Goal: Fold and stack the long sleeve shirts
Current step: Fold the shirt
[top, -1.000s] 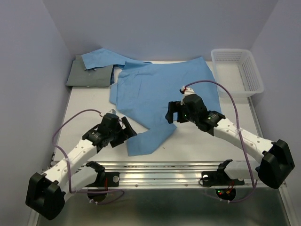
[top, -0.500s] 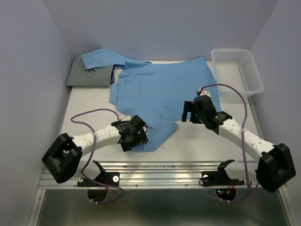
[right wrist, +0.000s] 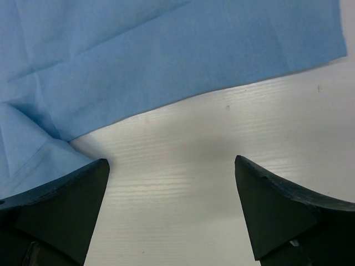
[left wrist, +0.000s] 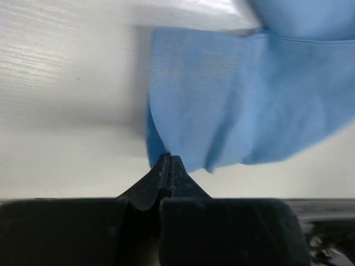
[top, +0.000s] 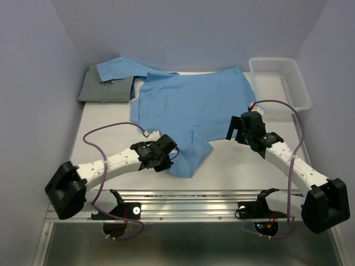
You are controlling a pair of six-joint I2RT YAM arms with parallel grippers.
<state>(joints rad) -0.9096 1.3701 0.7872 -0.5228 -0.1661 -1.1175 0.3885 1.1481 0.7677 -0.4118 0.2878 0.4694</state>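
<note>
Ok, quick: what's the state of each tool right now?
Left tool: closed, pinching an edge of the light sky-blue cloth shirt.
Right tool: open, holding nothing.

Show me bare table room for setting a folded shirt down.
Bare table lies between the grey shirt, the blue shirt and the left arm; a smaller front patch lies between blue shirt and right arm. The far side is crowded: shirts, then basket.
</note>
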